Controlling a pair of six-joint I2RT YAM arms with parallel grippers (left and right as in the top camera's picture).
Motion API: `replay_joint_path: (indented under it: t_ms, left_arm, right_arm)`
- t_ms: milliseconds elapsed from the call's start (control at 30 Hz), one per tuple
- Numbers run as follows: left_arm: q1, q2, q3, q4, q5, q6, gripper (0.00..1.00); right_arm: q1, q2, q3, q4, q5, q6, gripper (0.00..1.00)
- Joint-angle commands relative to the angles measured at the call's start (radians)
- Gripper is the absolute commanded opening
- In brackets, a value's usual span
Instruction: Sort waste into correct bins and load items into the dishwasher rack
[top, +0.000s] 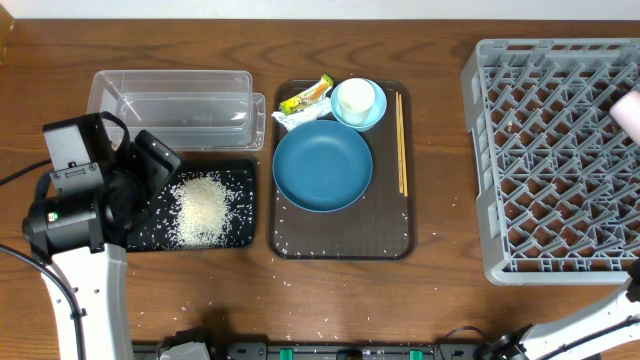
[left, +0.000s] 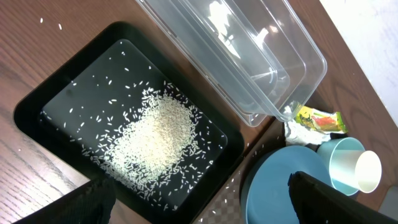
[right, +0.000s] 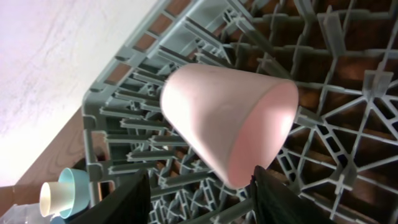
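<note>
A heap of rice (top: 203, 208) lies in the black tray (top: 240, 175); it also shows in the left wrist view (left: 158, 134). My left gripper (left: 199, 205) is open and empty above the tray's left edge. The clear tub (top: 175, 105) is empty. The dark blue dish (top: 322, 165), the light blue bowl (top: 372, 118) holding a white cup (top: 357, 98), the wrapper (top: 307, 95), the paper scrap (top: 293, 118) and the chopsticks (top: 401, 145) sit on the brown tray. A pinkish cup (right: 224, 112) lies tilted over the rack (right: 348, 106). My right gripper (right: 202, 199) is open beside its rim.
The brown serving tray (top: 340, 235) lies in the middle with loose rice grains on it and on the table around it. The rack (top: 560, 160) fills the right side. My right arm (top: 600, 320) comes in from the bottom right.
</note>
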Motion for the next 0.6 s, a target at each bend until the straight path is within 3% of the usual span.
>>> replay_joint_path:
  t_ms: [0, 433, 567]
  left_arm:
    - [0.005, 0.001, 0.017, -0.003, -0.009, -0.001, 0.92]
    - [0.005, 0.001, 0.017, -0.003, -0.009, -0.001, 0.91]
    - [0.005, 0.001, 0.017, -0.003, -0.009, -0.001, 0.91]
  right_arm:
    - [-0.003, 0.011, 0.005, 0.017, -0.043, -0.034, 0.51]
    - [0.010, 0.077, 0.005, 0.060, -0.077, -0.042, 0.48]
    - [0.011, 0.077, 0.005, 0.064, -0.099, -0.041, 0.40]
